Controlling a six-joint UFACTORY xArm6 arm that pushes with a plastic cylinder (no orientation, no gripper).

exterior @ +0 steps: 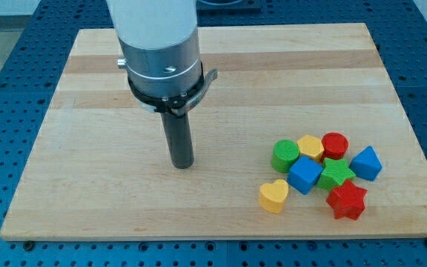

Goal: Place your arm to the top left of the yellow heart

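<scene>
The yellow heart (273, 196) lies on the wooden board at the view's lower right, at the lower left edge of a cluster of blocks. My tip (181, 165) rests on the board well to the left of the heart and a little above it, with a wide gap between them. The rod hangs from the arm's grey and white body at the view's top. The tip touches no block.
The cluster beside the heart holds a green cylinder (285, 156), a yellow hexagon (311, 147), a red cylinder (335, 144), a blue cube (305, 174), a green star (336, 174), a blue block (367, 163) and a red star (346, 200). The board's bottom edge (221, 237) is near.
</scene>
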